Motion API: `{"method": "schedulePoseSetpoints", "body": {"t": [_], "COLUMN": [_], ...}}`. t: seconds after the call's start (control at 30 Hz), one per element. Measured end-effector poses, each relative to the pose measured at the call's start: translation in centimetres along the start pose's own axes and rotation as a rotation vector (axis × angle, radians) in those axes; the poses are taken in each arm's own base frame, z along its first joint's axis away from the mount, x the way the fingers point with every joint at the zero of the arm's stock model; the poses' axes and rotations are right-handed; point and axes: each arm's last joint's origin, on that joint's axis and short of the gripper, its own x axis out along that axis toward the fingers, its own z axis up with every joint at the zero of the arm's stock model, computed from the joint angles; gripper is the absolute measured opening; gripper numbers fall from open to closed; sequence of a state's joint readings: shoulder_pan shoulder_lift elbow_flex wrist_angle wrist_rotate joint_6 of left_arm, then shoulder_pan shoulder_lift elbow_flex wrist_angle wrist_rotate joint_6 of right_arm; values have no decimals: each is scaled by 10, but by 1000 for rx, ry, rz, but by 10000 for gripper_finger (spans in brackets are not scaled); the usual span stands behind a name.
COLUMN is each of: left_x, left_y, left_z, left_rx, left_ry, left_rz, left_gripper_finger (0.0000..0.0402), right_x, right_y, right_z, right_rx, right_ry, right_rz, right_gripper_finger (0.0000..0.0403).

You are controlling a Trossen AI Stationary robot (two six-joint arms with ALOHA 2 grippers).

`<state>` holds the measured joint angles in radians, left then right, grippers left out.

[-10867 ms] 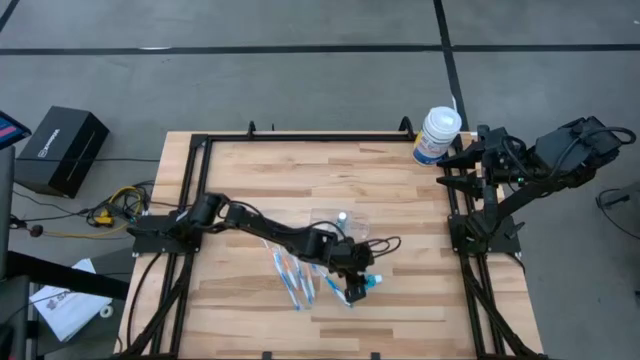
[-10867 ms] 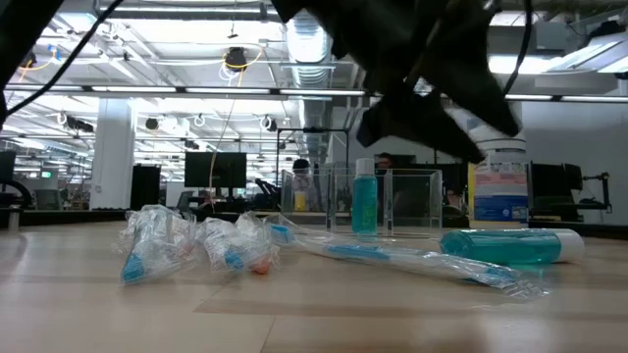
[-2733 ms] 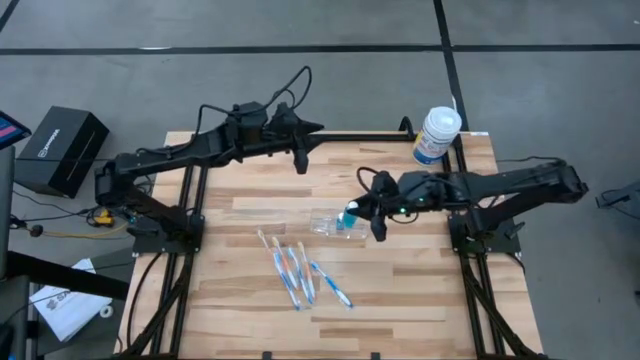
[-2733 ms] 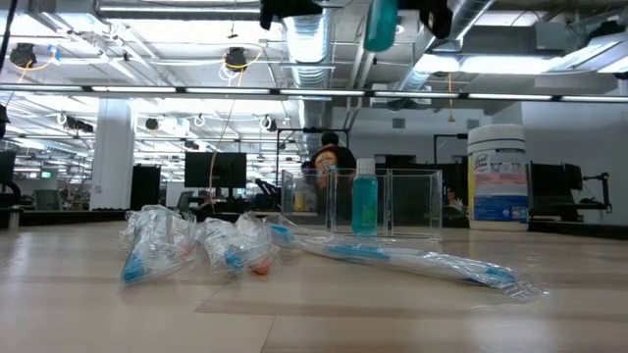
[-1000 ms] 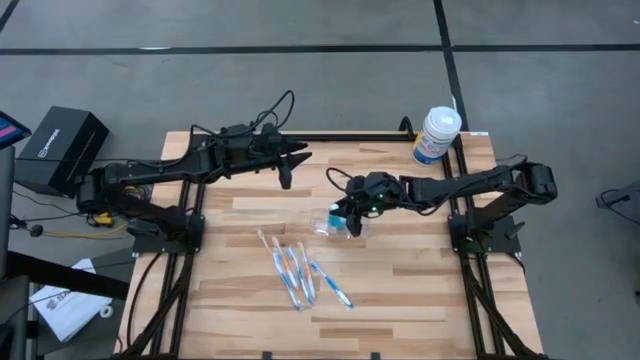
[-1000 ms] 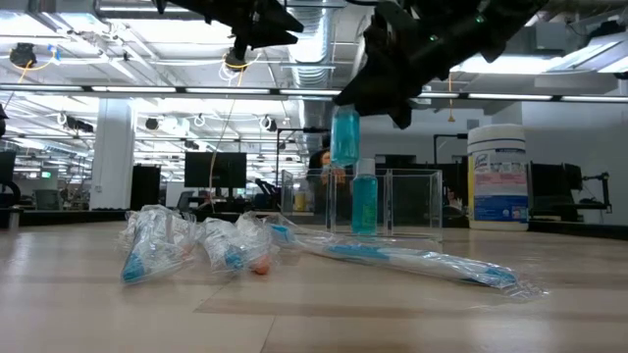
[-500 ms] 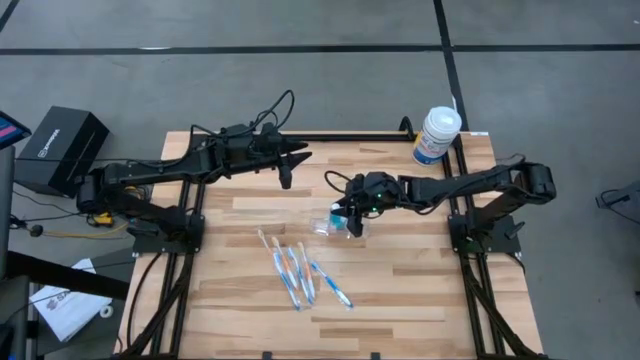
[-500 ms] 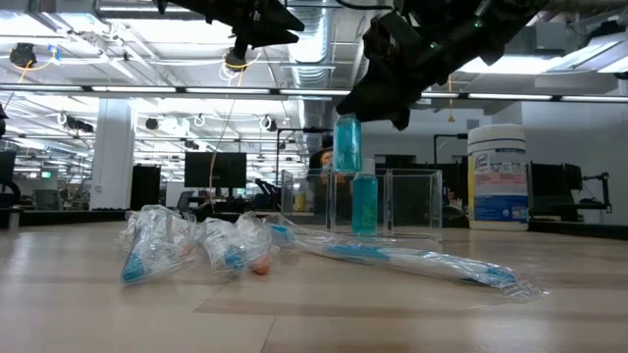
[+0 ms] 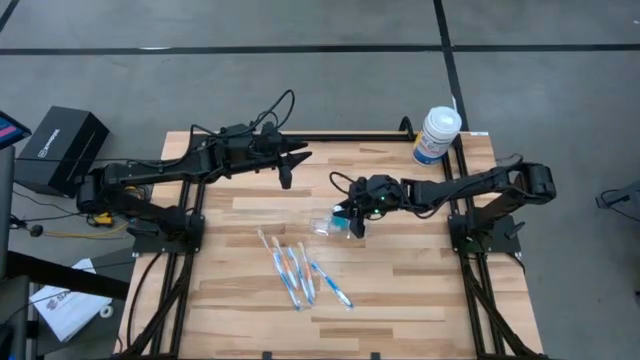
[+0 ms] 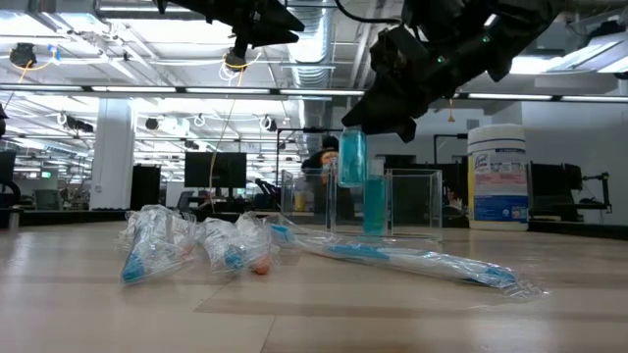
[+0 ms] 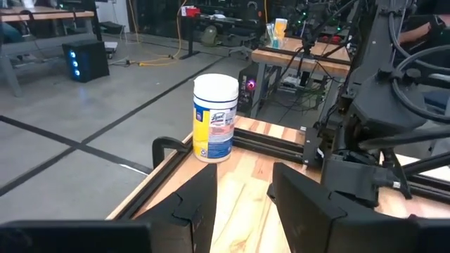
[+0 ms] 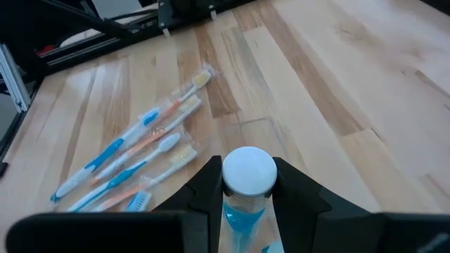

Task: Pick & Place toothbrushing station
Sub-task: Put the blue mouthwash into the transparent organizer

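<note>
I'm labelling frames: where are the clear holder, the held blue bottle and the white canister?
clear holder [image 10: 412,201], low view, front wall.
blue bottle [image 10: 352,157], low view, body.
white canister [image 9: 438,133], high view, lid.

Clear plastic toothbrush holder [image 10: 385,204], upright near the middle of the bench [image 9: 400,280], see-through walls, a blue bottle [image 10: 374,204] standing inside

left end effector [image 9: 286,172]: raised, fingers parted | right end effector [image 9: 356,217]: clamped, lowered mid-table
</note>
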<state>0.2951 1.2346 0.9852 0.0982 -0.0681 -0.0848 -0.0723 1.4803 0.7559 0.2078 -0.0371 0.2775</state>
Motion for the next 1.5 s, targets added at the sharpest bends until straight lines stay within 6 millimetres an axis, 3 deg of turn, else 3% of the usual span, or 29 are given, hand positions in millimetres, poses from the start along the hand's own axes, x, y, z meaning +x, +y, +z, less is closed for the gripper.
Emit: {"method": "schedulePoseSetpoints", "body": {"t": [0.43, 0.87, 1.5], "left_x": [0, 0, 0], "left_y": [0, 0, 1], "left_z": [0, 0, 0], "left_rx": [25, 36, 59], "left_ry": [1, 2, 4], "left_rz": [-1, 10, 19], "left_gripper_finger": [131, 131, 131], "right_x": [1, 25, 25], "right_y": [0, 7, 3], "right_z": [-1, -18, -20], "right_rx": [-39, -64, -115], "right_ry": [4, 36, 64], "right_rz": [0, 26, 13], "right_gripper_finger": [86, 86, 86]}}
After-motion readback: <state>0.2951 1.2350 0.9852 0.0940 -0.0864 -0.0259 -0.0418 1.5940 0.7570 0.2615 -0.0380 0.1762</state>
